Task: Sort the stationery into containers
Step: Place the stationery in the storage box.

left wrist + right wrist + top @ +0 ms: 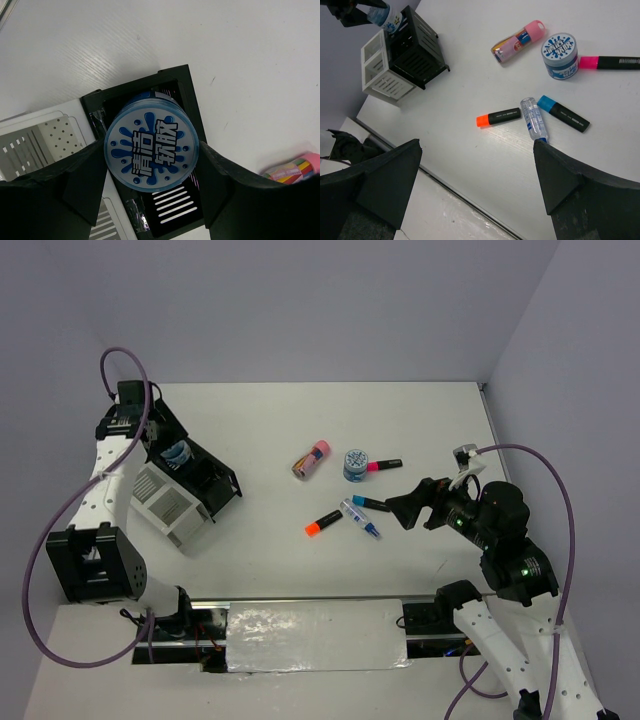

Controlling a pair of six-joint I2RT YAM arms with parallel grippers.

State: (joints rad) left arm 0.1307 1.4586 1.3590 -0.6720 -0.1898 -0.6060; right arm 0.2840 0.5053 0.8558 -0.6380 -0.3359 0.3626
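L gripper (152, 172) clamps round blue-white patterned jar (151, 149) over black slotted organizer box (172, 82). R gripper (477, 175) spread wide, empty, nr blue-capped black marker (563, 113).

Left hand (174, 456) grips blue-white jar (180, 452) above organizer (185, 505), near left edge of table (280, 415). Mid-table: pink-tan cylinder (312, 461), second jar (355, 464), pink-capped marker (384, 466), blue-capped marker (366, 503), orange-capped marker (323, 523), clear pen (361, 520). Right hand (408, 510) spread wide, just right of blue-capped marker.

Left arm stretched to far left, gripper (176, 455) clamped on blue-white jar (150, 150); right arm bent, gripper (397, 512) spread wide.
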